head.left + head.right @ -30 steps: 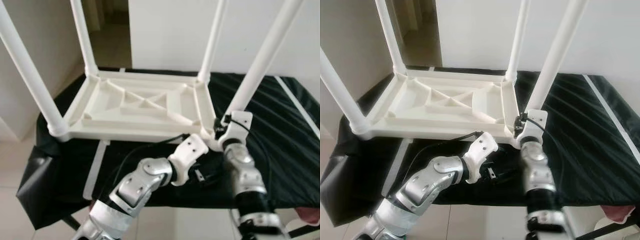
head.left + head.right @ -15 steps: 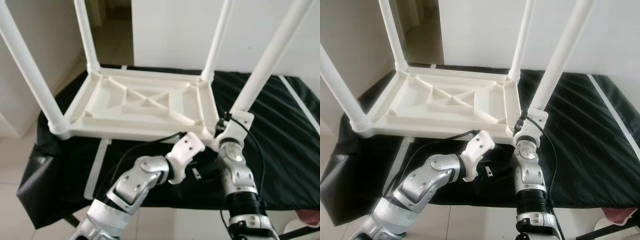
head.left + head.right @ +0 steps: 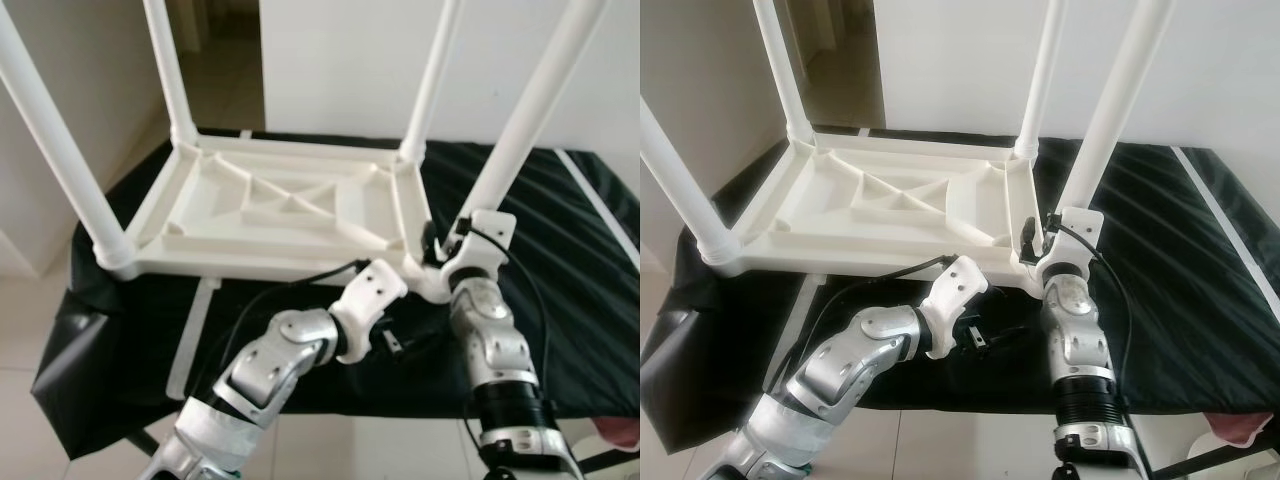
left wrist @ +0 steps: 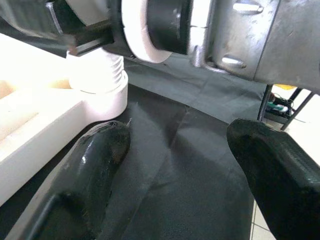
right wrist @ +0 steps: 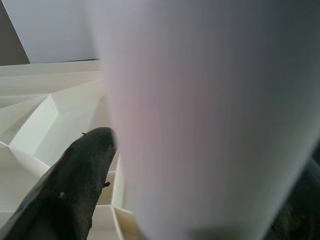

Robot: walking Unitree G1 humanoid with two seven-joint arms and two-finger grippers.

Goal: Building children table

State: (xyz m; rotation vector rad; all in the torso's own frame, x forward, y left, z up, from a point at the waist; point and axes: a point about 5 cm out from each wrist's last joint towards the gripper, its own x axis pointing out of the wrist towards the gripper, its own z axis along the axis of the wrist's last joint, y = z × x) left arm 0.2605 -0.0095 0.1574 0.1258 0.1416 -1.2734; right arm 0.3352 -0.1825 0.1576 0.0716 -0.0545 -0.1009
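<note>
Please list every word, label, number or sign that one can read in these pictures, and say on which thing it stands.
None: no readable text appears on the upturned white children's table, its legs, the black cover beneath it, or the arms.

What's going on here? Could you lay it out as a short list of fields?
Item: upturned white plastic children's table top with four white tube legs pointing up
Support: black cloth-covered table
Right gripper: fingers around the near right leg, at its base
Left gripper: open, low over the cloth beside that leg's socket
Surroundings: white wall, open doorway behind
</note>
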